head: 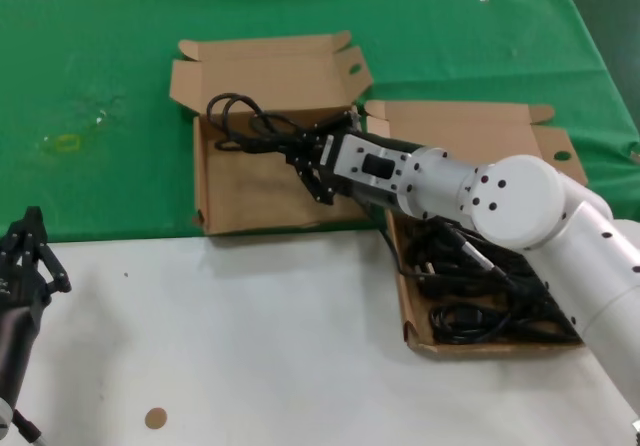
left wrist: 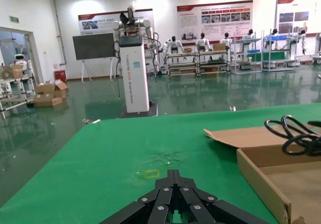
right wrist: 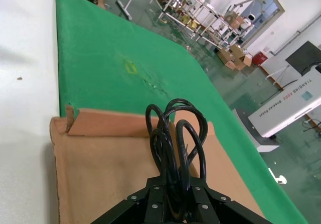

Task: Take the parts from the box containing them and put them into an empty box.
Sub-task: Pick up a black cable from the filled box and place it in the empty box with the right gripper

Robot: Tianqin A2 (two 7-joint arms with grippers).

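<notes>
Brown cardboard, lid folded back: the empty box (head: 255,191) lies almost wholly on the green cloth (head: 100,86), and serves as reference. The right gripper (head: 312,161) reaches over its floor, fingers clamped on one coiled power cord (head: 245,126), whose loops hang above the box interior near the lid hinge. The right wrist view confirms the clamp and bare cardboard beneath; the head view alone shows the remaining parts (head: 480,286) in the box containing them (head: 470,126), just beside the empty box. The left gripper (head: 25,256), well apart over the white table (head: 250,346), appears closed in its wrist view.
</notes>
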